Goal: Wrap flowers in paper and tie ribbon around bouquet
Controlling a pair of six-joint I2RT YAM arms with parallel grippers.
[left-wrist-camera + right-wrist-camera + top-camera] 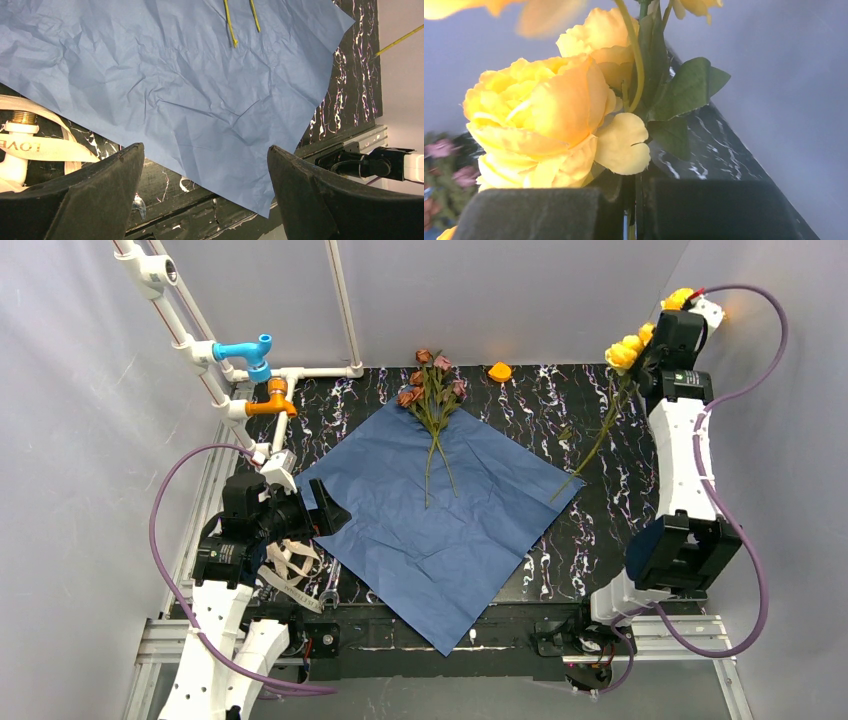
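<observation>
Because the paper [440,530] has to fold around stems, it lies flat as a diamond in the middle of the desk [600,530], with 1 corner at 12 o'clock and 1 at 6. The pink roses [432,390] rest on its 12 o'clock corner, heads just past the edge and stems running in toward the centre, so a cone could close below the blooms. The right pincer [634,212] is clamped narrow on the stems of the yellow roses [630,348], held high at 2 o'clock, probably to carry them over beside the pink ones. Their long stems trail down toward the sheet's 3 o'clock corner. The left pincer [205,185] gapes wide and grips nothing, hovering at 9 o'clock by the sheet's edge. The ribbon [45,147] lies in a loose heap at 8 o'clock, off the paper. The sheet is thin, creased and blue. The yellow heads look full and bright, the pink ones small and dry.
</observation>
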